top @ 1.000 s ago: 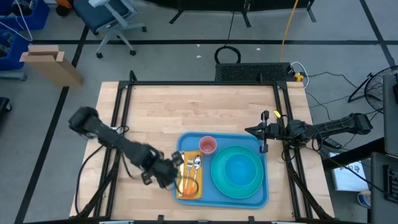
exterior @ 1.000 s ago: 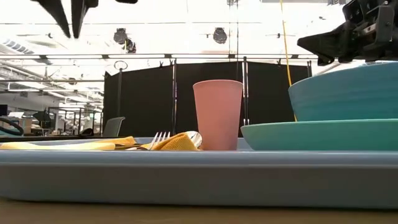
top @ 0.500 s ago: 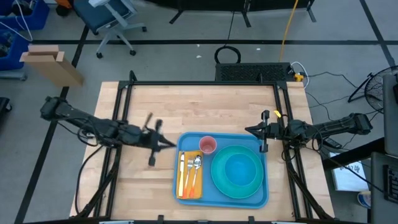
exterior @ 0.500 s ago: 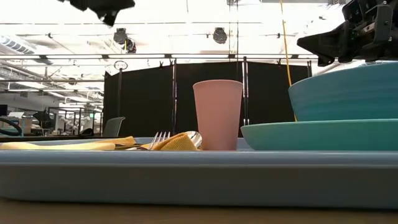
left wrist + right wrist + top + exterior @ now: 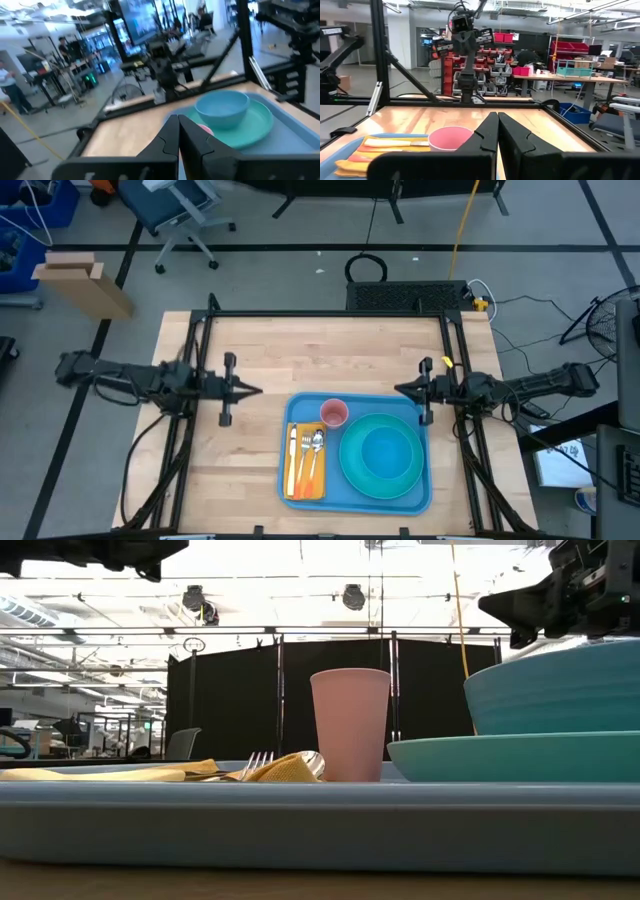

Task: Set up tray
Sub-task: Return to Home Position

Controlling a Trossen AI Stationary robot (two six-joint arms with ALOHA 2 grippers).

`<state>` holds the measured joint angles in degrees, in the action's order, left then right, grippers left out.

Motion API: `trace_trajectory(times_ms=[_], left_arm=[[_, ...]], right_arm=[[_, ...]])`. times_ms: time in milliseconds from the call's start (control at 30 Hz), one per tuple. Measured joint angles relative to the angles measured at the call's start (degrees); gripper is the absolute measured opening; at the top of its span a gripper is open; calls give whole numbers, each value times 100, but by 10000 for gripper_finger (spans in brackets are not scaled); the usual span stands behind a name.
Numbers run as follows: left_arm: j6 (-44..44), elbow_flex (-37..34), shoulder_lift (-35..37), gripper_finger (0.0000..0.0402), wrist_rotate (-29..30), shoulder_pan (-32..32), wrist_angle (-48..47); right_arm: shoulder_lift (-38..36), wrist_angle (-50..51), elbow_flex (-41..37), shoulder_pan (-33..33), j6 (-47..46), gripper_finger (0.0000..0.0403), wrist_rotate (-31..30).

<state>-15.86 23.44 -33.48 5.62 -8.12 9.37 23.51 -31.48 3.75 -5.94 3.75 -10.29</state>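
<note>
**Tray laid, both tools off it**

High view: the tray point(image 5: 395, 402) lies flat on the tabletop point(image 5: 320, 350). The left tool point(image 5: 250, 390) hangs beyond the tray's far-left corner. The right tool point(image 5: 402, 390) hangs just past its far edge, near the right corner. Inside the tray, cutlery point(image 5: 305, 460) on napkins lines the left side. A pink cup point(image 5: 334, 414) stands by the far rim, and a bowl point(image 5: 385, 455) on a plate point(image 5: 350, 442) fills the right.

Low view: the rim is low, and the cup stands tall and narrow above it.

Left wrist view: the fingers seem pressed together on nothing, as far as this view tells.

Right wrist view: this tool is likewise clenched and empty.

The tray looks stiff, smooth plastic, probably light itself but weighted toward the bowl side. Its load is loose, so anything could slide or the cup topple if it tips. The best hold is likely the rim at both short ends, kept level.
</note>
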Motion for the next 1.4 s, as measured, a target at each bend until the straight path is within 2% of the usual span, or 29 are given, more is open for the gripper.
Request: trace_trajectory(times_ms=[200, 300, 467, 633, 733, 933, 1100, 1400], left_arm=[[223, 0, 4, 1, -2142, 1874, 9], [333, -67, 67, 1, -2578, 2321, 51], [355, -445, 543, 1, -2444, 2412, 32], [356, -1064, 1339, 1, -2358, 2420, 128], [400, -1325, 1676, 0, -2429, 2570, 195], [653, -1610, 1832, 0, -2984, 3049, 202], [639, -1735, 1992, 0, -3018, 3220, -125], [344, -1735, 2597, 0, -2988, 3235, -960]], right_arm=[[0, -2, 0, 231, -44, 0, 299], [-21, 0, 2, 345, -108, 0, 276], [-104, 14, 2, 444, -224, 0, 278], [-209, 8, 1, 447, -242, 0, 304], [-234, 9, 0, 449, -265, 0, 532], [-236, 0, 1, 453, -362, 0, 562], [-264, 101, 0, 453, -597, 0, 147], [-264, 520, 2, 482, -463, 0, 128]])
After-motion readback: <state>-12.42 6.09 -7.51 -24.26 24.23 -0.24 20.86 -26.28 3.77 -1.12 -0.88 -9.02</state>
